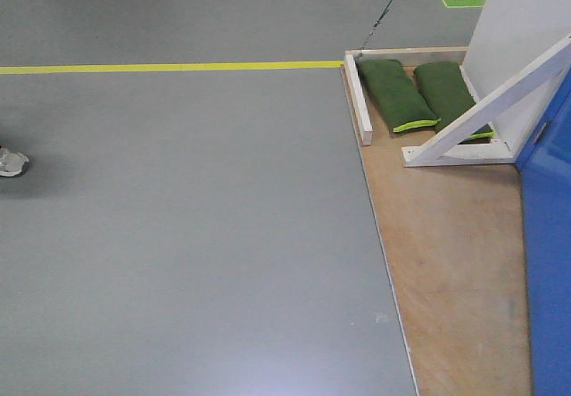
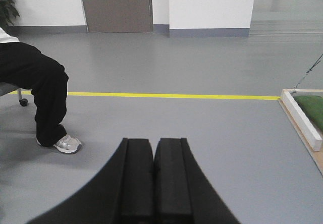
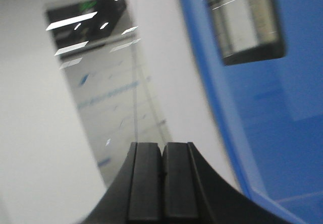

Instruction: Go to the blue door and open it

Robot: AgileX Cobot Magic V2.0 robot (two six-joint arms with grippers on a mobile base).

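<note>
Grey floor fills the left wrist view, blue door the right; both pairs of jaws pressed together.

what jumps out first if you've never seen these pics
The glossy blue door fills the front view's right edge, along a wooden platform. Two green bags lie at the platform's far end beside a white brace, and a yellow line crosses the grey floor. A seated person shows at the left of the left wrist view.
</note>
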